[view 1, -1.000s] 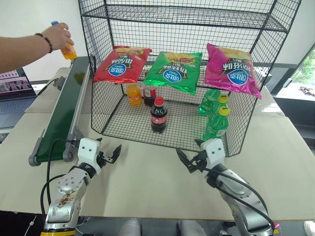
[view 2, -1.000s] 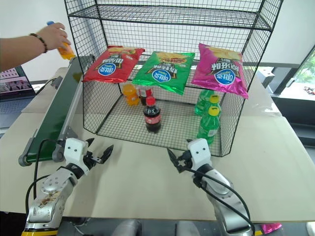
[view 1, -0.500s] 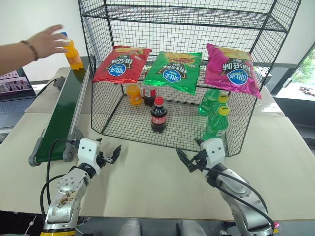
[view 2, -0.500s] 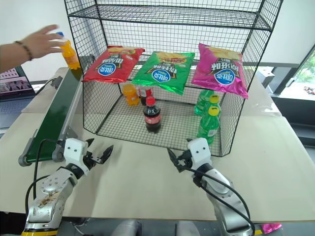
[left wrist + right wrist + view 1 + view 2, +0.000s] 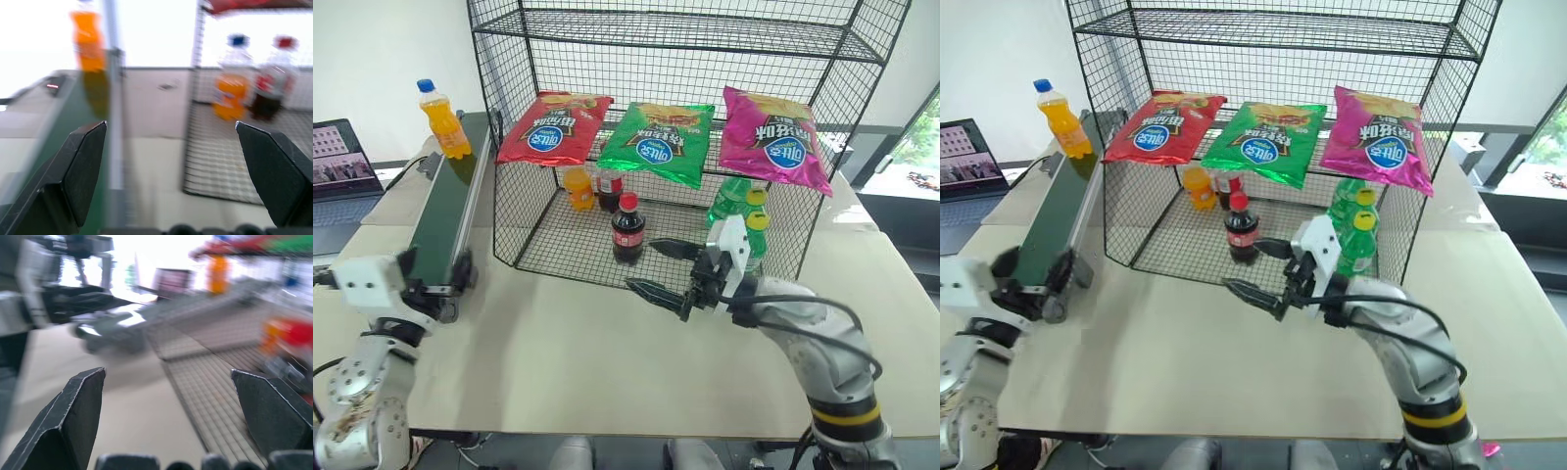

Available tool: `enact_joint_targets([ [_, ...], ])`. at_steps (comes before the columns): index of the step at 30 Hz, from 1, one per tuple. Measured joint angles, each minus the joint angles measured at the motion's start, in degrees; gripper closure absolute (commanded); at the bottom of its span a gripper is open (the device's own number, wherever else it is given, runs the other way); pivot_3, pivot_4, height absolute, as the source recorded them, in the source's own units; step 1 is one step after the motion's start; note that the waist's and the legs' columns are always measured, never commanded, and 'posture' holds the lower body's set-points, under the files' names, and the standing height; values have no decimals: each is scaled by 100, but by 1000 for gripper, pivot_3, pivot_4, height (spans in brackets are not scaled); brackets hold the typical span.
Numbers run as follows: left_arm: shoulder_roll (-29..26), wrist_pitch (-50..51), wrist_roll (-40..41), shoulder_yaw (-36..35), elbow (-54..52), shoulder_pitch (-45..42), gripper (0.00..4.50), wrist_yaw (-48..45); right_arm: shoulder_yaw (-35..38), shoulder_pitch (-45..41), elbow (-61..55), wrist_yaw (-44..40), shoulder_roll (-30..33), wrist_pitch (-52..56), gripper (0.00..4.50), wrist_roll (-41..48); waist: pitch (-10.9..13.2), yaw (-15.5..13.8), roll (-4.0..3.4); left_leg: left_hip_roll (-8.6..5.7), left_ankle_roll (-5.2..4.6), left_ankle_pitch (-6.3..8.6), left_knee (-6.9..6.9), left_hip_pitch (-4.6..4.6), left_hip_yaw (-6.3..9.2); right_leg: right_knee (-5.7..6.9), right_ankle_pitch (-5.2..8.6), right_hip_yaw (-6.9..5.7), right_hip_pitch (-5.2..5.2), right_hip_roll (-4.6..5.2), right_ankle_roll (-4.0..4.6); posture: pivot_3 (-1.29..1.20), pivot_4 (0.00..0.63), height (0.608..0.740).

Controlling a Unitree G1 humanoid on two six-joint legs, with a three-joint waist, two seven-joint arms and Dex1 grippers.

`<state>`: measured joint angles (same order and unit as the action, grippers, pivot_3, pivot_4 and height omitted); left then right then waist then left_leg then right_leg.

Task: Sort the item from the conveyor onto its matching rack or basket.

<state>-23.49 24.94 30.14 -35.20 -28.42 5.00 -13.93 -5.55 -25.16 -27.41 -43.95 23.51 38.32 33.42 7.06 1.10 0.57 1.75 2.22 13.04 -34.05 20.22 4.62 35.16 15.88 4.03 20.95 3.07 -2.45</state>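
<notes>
The item, an orange soda bottle (image 5: pixel 443 119) with a blue cap, stands upright at the far end of the dark-green conveyor (image 5: pixel 445 211); it also shows in the left wrist view (image 5: pixel 88 41). The black wire rack (image 5: pixel 524 211) stands to the right of the belt. Its bottom bay holds another orange bottle (image 5: pixel 578 186), cola bottles (image 5: pixel 628 227) and green bottles (image 5: pixel 744 230). My left gripper (image 5: pixel 435 269) is open at the belt's near end, far from the item. Raised in front of the rack, my right gripper (image 5: pixel 641 264) is open, points left and holds nothing.
Red (image 5: pixel 555 127), green (image 5: pixel 658 142) and pink (image 5: pixel 773 137) chip bags lie on the rack's middle shelf. A laptop (image 5: pixel 342 166) sits at the far left of the table. Bare tabletop (image 5: pixel 568 343) lies between my arms.
The person's hand let go of the orange bottle on the belt and drew away. Both my arms rose; the left moved to the belt's near end, the right swung to point left.
</notes>
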Motion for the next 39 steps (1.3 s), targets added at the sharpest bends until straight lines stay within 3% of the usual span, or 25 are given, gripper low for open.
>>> enact_joint_targets([
  [11,-148,-95,-91,-540,696,-115,29,427,-497,-1546,1445,-1014,-648,-665,0,47,-3,-14,3,1,1,0,-1,0,1,5,-4,-4,5,0,7,0,150,738],
  [39,-435,-357,-280,-347,1612,-684,29,258,-656,-1882,1663,-1288,-799,-825,0,37,-3,5,4,2,2,0,4,2,-1,14,-7,-5,16,2,11,0,150,738],
])
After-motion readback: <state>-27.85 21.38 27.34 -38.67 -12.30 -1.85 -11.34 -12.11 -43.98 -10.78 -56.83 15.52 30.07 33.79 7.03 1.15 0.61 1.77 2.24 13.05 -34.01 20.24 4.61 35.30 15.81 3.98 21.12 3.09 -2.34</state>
